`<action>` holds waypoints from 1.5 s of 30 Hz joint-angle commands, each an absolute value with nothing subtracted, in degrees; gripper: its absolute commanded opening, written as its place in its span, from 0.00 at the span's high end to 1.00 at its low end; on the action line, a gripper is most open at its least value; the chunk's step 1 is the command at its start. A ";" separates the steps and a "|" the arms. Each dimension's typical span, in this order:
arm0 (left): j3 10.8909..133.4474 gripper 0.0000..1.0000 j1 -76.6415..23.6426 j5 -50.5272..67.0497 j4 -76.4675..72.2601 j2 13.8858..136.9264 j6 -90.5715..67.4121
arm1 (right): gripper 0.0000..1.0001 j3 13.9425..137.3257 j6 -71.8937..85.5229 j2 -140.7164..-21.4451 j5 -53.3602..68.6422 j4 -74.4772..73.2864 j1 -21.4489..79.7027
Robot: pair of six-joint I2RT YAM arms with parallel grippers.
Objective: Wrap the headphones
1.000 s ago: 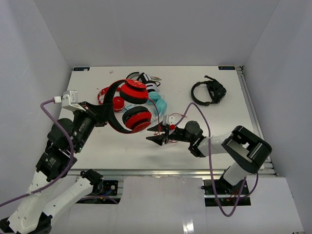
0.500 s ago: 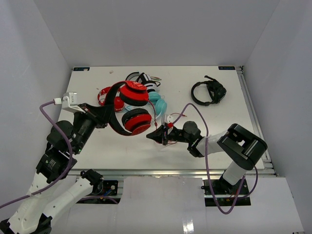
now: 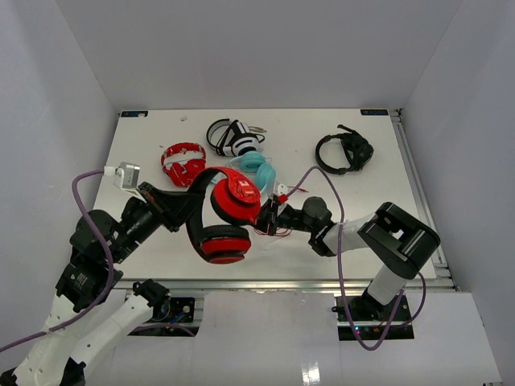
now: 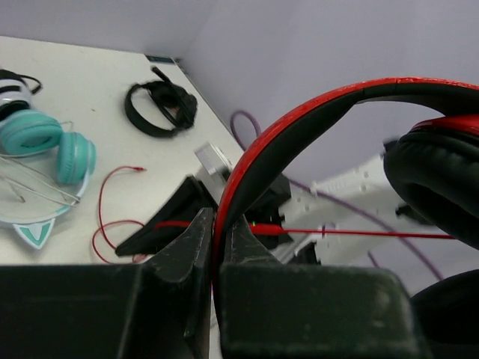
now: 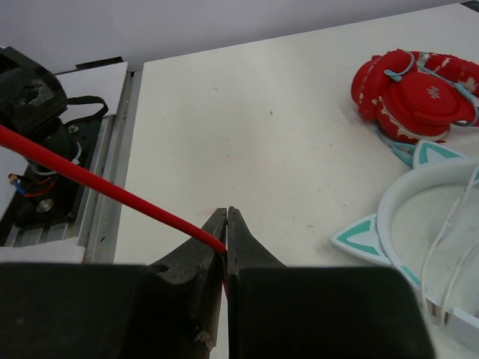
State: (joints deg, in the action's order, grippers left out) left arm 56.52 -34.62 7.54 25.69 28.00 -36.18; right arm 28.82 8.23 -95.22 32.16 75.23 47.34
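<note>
The headphones [image 3: 219,240], black headband with red trim and red-and-black ear cups, hang above the near middle of the table. My left gripper [image 3: 170,211] is shut on the headband; in the left wrist view the red-trimmed band [image 4: 299,120] runs up from between my jaws [image 4: 217,228]. My right gripper [image 3: 269,219] sits just right of the ear cups, shut on the thin red cable [image 5: 97,179], which leaves its tips [image 5: 227,218] taut to the left. The cable [image 4: 352,233] also crosses the left wrist view, with loose loops on the table.
A small all-red pair [image 3: 183,161], a black-and-white pair [image 3: 235,138] and a teal cat-ear pair [image 3: 259,170] lie at the back middle. An all-black headset [image 3: 344,153] lies back right. The red pair [image 5: 419,93] and the cat-ear band [image 5: 434,194] show right of my right fingers.
My left arm has swung the headphones from beside the back pile down and right to the near middle. My right gripper has closed on the cable.
</note>
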 commanded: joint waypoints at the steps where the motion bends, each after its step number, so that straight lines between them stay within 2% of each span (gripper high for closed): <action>1: 58.91 1.00 -34.89 27.70 25.45 28.49 -30.32 | 0.92 28.78 9.80 -93.98 27.90 107.11 45.16; 4: 55.35 1.00 -34.89 33.27 28.25 28.04 -26.00 | 0.92 30.13 9.63 -90.68 24.80 99.59 42.87; 7: 52.31 1.00 -34.89 38.49 27.96 27.66 -23.43 | 0.92 35.30 8.42 -86.77 27.43 89.06 40.56; 10: 50.16 1.00 -34.89 40.27 27.59 28.81 -21.53 | 0.92 40.43 4.17 -84.03 29.08 72.09 39.11; 15: 47.65 1.00 -34.89 41.37 25.96 32.26 -20.20 | 0.92 48.10 -1.37 -80.61 32.75 53.73 38.67; 21: 48.78 1.00 -34.89 33.72 30.59 36.76 -16.34 | 0.92 58.26 -9.73 -77.29 30.37 24.88 38.67; 24: 50.74 1.00 -34.89 26.77 33.30 40.20 -14.55 | 0.92 65.55 -11.97 -78.31 26.55 7.65 38.67; 27: 52.12 1.00 -34.89 21.06 36.57 44.32 -13.00 | 0.92 70.33 -12.57 -80.44 22.78 -2.92 38.67; 33: 52.22 1.00 -34.89 8.90 38.57 51.70 -12.30 | 0.92 72.19 -10.62 -81.85 23.06 -8.16 38.58; 45: 53.79 1.00 -34.98 -12.15 40.93 58.32 -16.77 | 0.92 74.40 -6.27 -82.18 32.41 -13.82 38.84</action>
State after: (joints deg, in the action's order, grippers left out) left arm 50.08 -34.68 -3.09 41.10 57.90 -13.31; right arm 71.30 -8.80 -82.16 26.33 -11.87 38.74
